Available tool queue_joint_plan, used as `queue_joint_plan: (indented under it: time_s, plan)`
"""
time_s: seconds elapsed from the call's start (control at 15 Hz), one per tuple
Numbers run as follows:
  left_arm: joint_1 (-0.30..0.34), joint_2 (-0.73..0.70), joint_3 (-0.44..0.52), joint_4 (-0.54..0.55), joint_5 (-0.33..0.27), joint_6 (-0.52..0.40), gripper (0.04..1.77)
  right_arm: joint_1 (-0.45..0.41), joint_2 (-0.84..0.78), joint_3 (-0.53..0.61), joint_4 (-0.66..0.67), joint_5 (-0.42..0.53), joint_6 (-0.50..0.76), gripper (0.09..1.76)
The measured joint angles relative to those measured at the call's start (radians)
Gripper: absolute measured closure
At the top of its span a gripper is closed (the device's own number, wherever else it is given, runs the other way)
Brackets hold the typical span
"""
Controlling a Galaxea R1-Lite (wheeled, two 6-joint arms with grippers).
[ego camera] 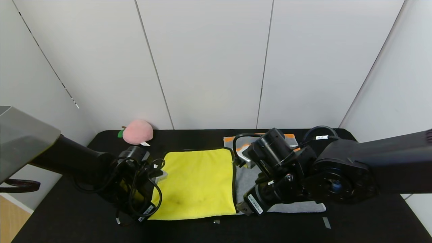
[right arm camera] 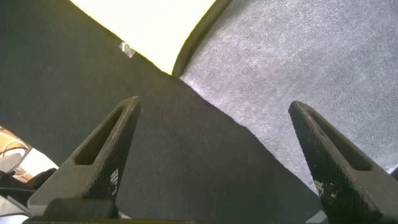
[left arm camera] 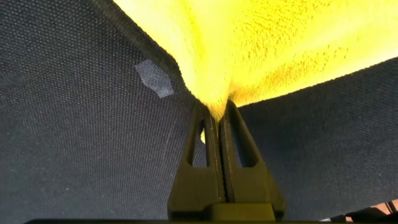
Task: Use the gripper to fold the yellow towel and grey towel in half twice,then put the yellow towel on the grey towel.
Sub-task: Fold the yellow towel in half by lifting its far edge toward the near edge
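The yellow towel (ego camera: 197,182) lies flat at the middle of the black table. My left gripper (ego camera: 151,214) is at its front left corner. In the left wrist view the left gripper (left arm camera: 216,111) is shut on that corner of the yellow towel (left arm camera: 261,43), and the cloth bunches up into the fingertips. The grey towel (ego camera: 245,180) lies just right of the yellow one, orange stripes (ego camera: 290,136) at its far end, largely hidden by my right arm. My right gripper (ego camera: 241,209) is open and empty over the grey towel's front left corner (right arm camera: 298,56), beside the yellow towel's corner (right arm camera: 149,31).
A pink peach plush (ego camera: 137,132) sits at the back left of the table (ego camera: 357,222). Small tape pieces (ego camera: 326,222) lie near the front edge, one beside the left gripper (left arm camera: 155,78). White wall panels stand close behind the table.
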Motion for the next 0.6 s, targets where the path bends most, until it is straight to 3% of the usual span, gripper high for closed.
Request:
queue_joint_plan:
  time_s: [0.33,0.6]
  plan:
    - [0.01,-0.028,-0.034,0.029,-0.013,-0.008,1.7,0.047,0.06,-0.033,0.007,-0.061,-0.004,0.13]
    - [0.036,-0.054,-0.122,0.203,-0.096,-0.013,1.7,0.076,0.111,-0.058,0.001,-0.068,-0.005,0.13]
